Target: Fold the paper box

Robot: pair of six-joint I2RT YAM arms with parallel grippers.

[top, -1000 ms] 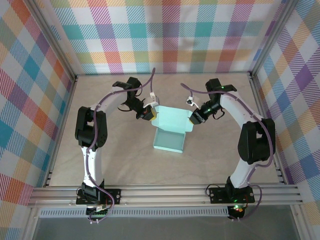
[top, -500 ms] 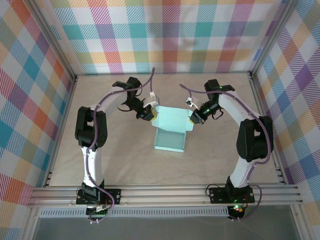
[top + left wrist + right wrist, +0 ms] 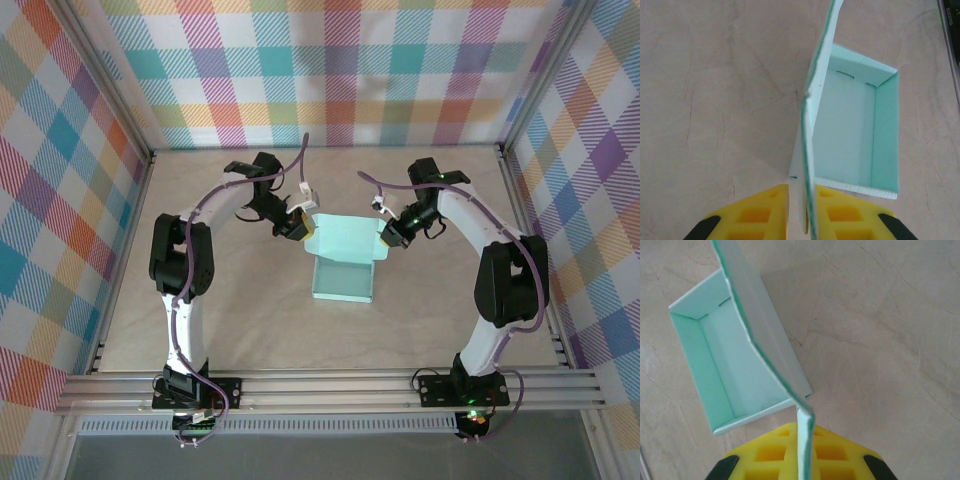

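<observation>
The paper box [image 3: 341, 280] sat at the middle of the table [image 3: 240, 330], its open tray toward 6 o'clock and its lid panel standing up along the 12 o'clock wall.

The left gripper [image 3: 299, 228] was at the lid's 10 o'clock corner. In the left wrist view the card edge ran between its yellow fingers [image 3: 765, 210], which stood only narrowly apart. Whether they pinched the card or merely straddled it could not be told.

The right gripper [image 3: 388, 238], at 2 o'clock, was closed on the opposite side flap, with the card edge clamped between its pads [image 3: 775, 450].

The card looked thin and light. It seemed stiff along its panels yet ready to bend at the creases, and easy to crush or crease wrongly. The whole box would likely slide on the smooth table if pushed from one side. The best holds appeared to be the flap edges near the folds, with a shallow bite and both sides kept balanced.
</observation>
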